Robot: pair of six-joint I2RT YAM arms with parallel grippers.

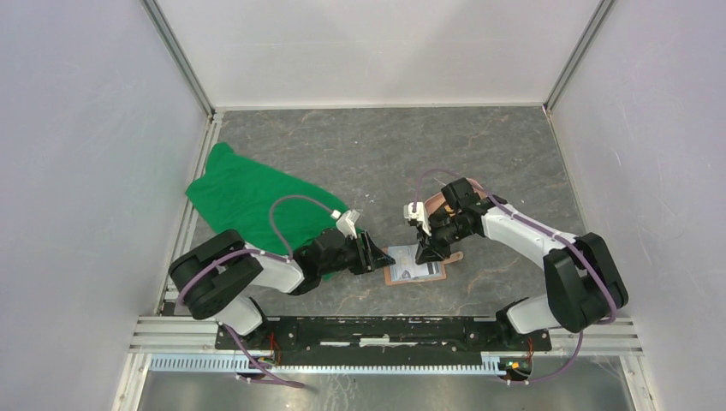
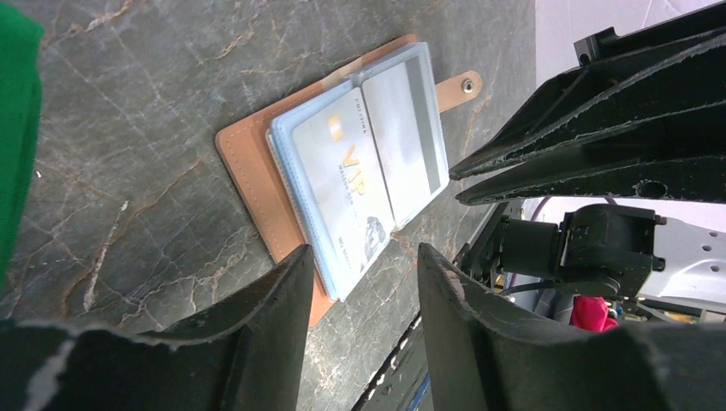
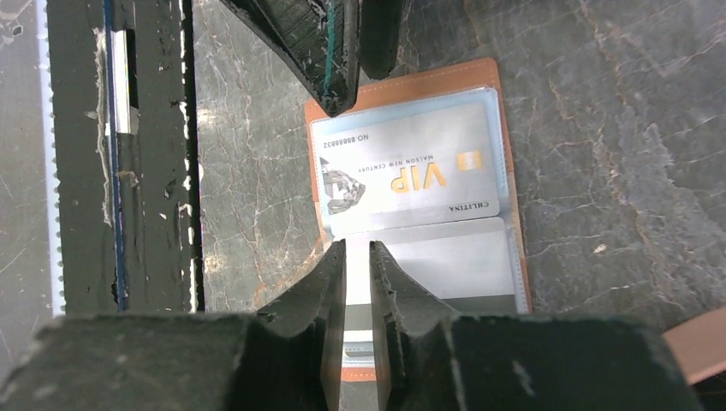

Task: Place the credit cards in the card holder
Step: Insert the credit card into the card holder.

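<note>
The card holder (image 1: 416,264) lies open and flat on the grey table (image 1: 360,154) between the 2 grippers, strap tab (image 2: 459,87) pointing away from the left arm. In its clear pockets sit 2 credit cards, a silver VIP card (image 2: 342,181) and beside it a pale card (image 2: 409,128) with a dark stripe. The left gripper (image 2: 364,295) hangs about half open over the holder's near corner with nothing in it, while the right gripper (image 3: 357,278) stands over the pale card's edge with only a narrow slit between its fingers and nothing visibly held.
</note>
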